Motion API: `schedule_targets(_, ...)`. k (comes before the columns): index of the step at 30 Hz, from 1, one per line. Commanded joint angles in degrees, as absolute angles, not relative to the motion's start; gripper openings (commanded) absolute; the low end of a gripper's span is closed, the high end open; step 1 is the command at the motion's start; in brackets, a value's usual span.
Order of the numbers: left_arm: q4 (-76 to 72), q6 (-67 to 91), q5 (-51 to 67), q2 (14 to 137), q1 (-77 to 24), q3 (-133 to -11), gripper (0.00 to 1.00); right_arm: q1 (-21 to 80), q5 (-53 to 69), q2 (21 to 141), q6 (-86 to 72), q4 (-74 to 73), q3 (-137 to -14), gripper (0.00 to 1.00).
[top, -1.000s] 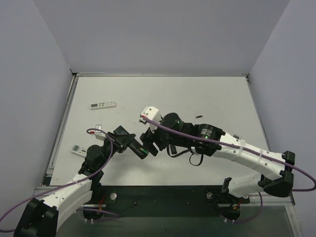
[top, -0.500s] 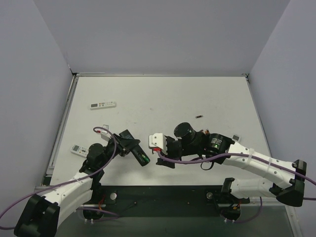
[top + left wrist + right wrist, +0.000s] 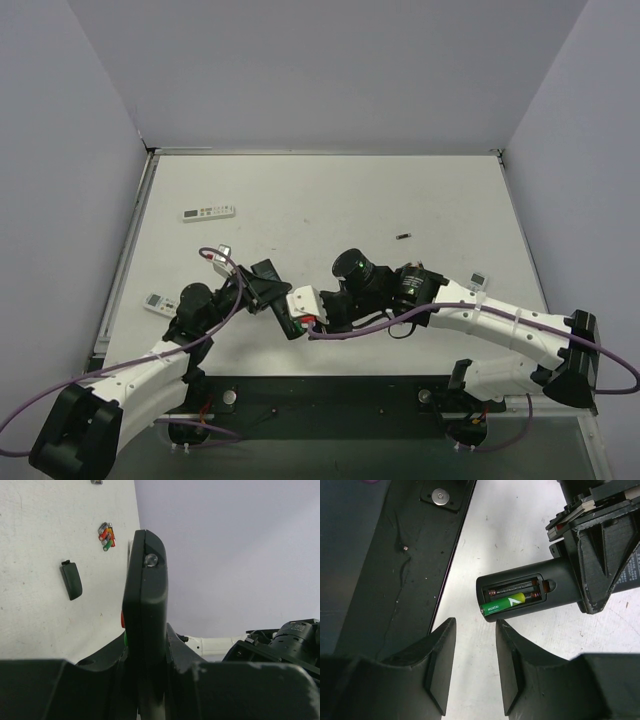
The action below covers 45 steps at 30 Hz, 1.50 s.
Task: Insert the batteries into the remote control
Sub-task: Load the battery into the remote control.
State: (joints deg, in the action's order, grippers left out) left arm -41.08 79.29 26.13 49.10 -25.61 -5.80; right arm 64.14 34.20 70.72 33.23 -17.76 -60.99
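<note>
My left gripper (image 3: pixel 268 292) is shut on the black remote control (image 3: pixel 289 320) and holds it off the table, edge-on in the left wrist view (image 3: pixel 146 595). The right wrist view shows its back: the battery bay (image 3: pixel 520 594) is uncovered. One green battery (image 3: pixel 502 605) lies in it, its near end poking past the bay's rim. My right gripper (image 3: pixel 475 625) is open just below that end, with nothing between its fingers. Spare batteries (image 3: pixel 106 535) and the black battery cover (image 3: pixel 71 580) lie on the table.
A long white remote (image 3: pixel 208 212) lies at the back left. A small white remote (image 3: pixel 158 302) sits by the left edge. The dark base plate (image 3: pixel 380 580) runs along the table's near edge, close beside the right gripper.
The right gripper drew back from the remote, then came in again at its open end with narrower jaws. The left gripper kept its hold and shifted the remote slightly.
</note>
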Motion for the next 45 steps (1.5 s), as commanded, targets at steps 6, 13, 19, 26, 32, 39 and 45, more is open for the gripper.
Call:
schedule_targets(6, -47.5, 79.5, 30.1, 51.0, -26.4, -10.2, 0.0, 63.8, 37.4, 74.4, 36.8, -17.0, -65.0, 0.33)
schedule_targets(13, -48.0, 79.8, 30.3, 51.2, -26.6, -10.6, 0.0, 63.5, 38.0, 76.3, 37.1, -17.0, -66.1, 0.33)
schedule_targets(19, -48.0, 79.9, 30.5, 51.2, -26.7, -10.8, 0.0, 63.5, 38.2, 77.3, 36.8, -17.0, -66.4, 0.3)
schedule_targets(26, -48.0, 80.0, 30.2, 51.2, -27.0, -10.9, 0.0, 63.5, 36.7, 78.0, 36.2, -16.8, -66.7, 0.29)
schedule_targets(32, -48.1, 80.3, 29.7, 51.0, -27.2, -10.9, 0.0, 63.5, 35.5, 78.6, 35.9, -16.8, -66.8, 0.29)
schedule_targets(39, -48.2, 80.6, 29.4, 51.2, -27.4, -11.2, 0.0, 63.5, 33.2, 79.2, 35.6, -16.8, -66.4, 0.27)
schedule_targets(45, -48.2, 80.8, 29.4, 51.2, -27.5, -11.7, 0.0, 63.5, 31.8, 79.6, 35.2, -16.8, -66.4, 0.26)
